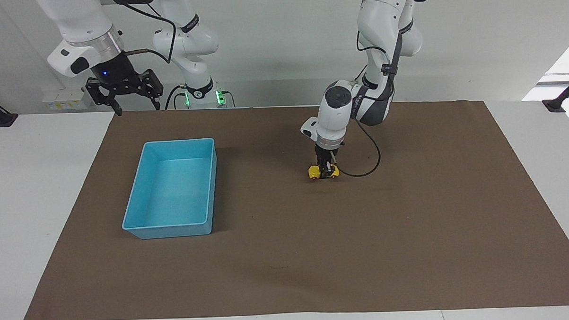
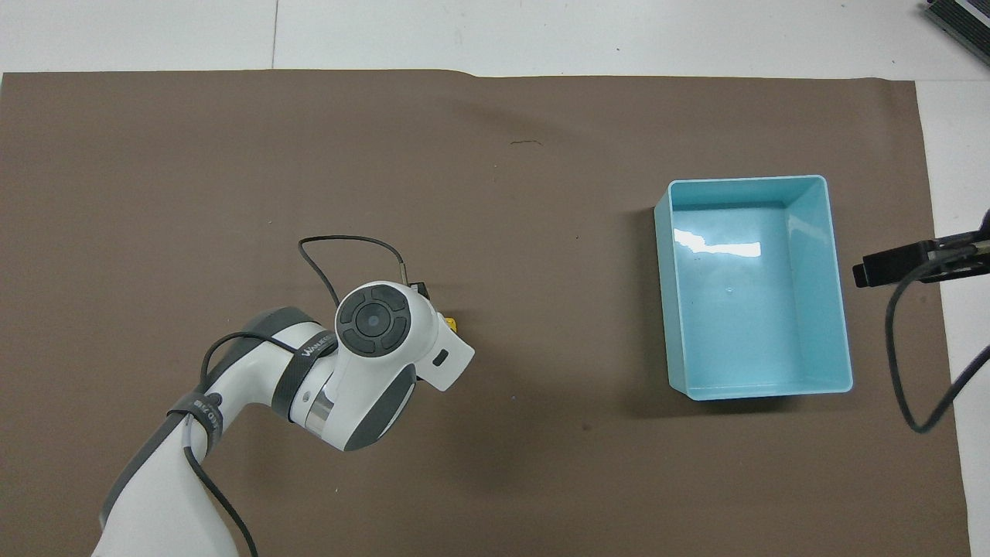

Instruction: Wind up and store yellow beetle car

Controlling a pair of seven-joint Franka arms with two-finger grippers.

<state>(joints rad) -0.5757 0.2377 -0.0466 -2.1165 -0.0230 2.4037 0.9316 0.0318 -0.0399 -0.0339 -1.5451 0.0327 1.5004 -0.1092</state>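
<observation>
Left gripper [image 1: 326, 170] is down on the yellow beetle car [image 1: 324, 173], fingers clamped across its body; car sits on the brown mat [image 1: 409, 222], well apart from the blue tray [image 1: 140, 226] (empty). Right gripper [image 1: 123, 97] waits raised, fingers spread, over the table edge beside the tray

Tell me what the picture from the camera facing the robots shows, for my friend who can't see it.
The left gripper is down on a tiny yellow beetle car sitting on the brown mat in the middle of the table. A blue tray with nothing in it lies toward the right arm's end, and the right gripper waits, open, above the table's edge.
</observation>
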